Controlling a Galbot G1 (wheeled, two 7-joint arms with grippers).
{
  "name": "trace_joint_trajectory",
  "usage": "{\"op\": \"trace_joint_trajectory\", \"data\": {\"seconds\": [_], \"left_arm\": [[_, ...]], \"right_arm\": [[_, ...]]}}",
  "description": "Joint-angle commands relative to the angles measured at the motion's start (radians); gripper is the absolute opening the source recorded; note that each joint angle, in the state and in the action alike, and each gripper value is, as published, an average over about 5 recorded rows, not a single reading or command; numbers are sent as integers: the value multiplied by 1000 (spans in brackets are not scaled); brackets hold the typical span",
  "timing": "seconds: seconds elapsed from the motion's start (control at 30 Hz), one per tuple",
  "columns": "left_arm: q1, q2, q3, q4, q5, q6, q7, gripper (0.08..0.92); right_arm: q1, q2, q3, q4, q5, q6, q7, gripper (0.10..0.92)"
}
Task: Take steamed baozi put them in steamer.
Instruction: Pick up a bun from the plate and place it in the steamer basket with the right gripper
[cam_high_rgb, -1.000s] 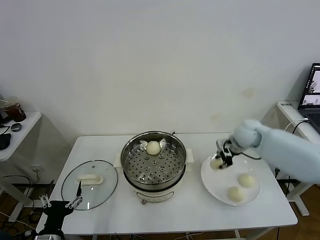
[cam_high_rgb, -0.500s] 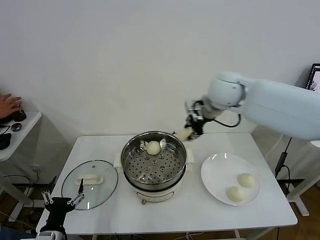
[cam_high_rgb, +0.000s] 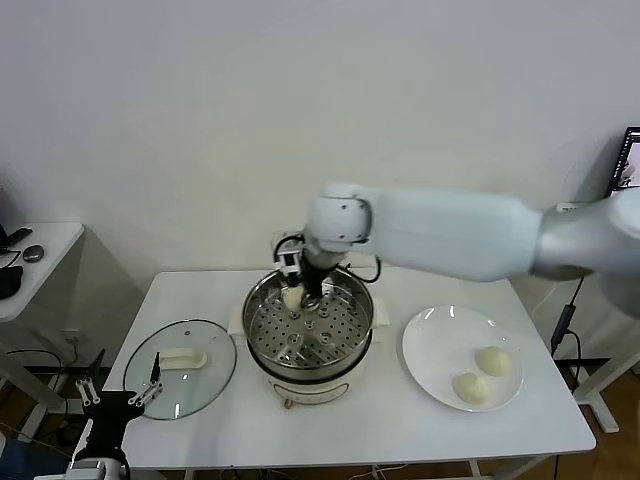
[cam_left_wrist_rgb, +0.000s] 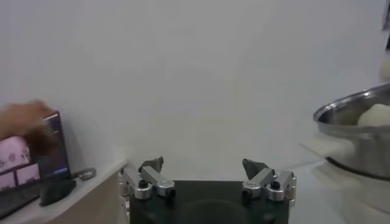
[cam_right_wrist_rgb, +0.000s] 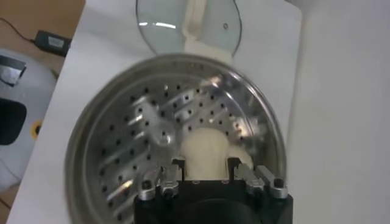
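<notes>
Setting: a robot test room or lab space posing as a kitchen corner, not a home kitchen. Evidence: a plain white table (cam_high_rgb: 400, 420) is standing against a bare white wall (cam_high_rgb: 300, 100), with no cupboards or counters showing. A small white side desk (cam_high_rgb: 35, 262) at the robot's left is carrying a computer mouse (cam_high_rgb: 33, 253). At the right edge, a laptop screen (cam_high_rgb: 630, 160) is glowing. Cables (cam_high_rgb: 565, 320) are hanging beside the table. The cooking gear, a steamer (cam_high_rgb: 308, 335), glass lid (cam_high_rgb: 180, 368) and plate (cam_high_rgb: 440, 350), is sitting laid out as props.
</notes>
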Motion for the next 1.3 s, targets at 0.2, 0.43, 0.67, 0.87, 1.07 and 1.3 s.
{"op": "trace_joint_trajectory", "data": {"seconds": [0.2,0.43,0.67,0.87,1.07,1.3], "left_arm": [[-1,-2,-9,2,-2,1,0,823],[-1,-3,-9,-1,-5,1,0,823],[-3,-5,-6,2,-5,-1,-1,823],[-8,-1,-5,0,-6,1,-1,823],[-13,6,-5,2,-10,1,0,823],[-21,12,0,7,-12,0,0,823]], "right_arm": [[-131,168,7,-176,-37,-30,35,433],[-144,165,3,-191,-59,-30,26,484],[-89,101,32,-138,-70,-28,-64,680],[63,-66,56,-2,-64,2,-191,810],[196,-351,22,177,-112,105,-375,822],[202,-688,-45,320,-300,332,-497,823]]}}
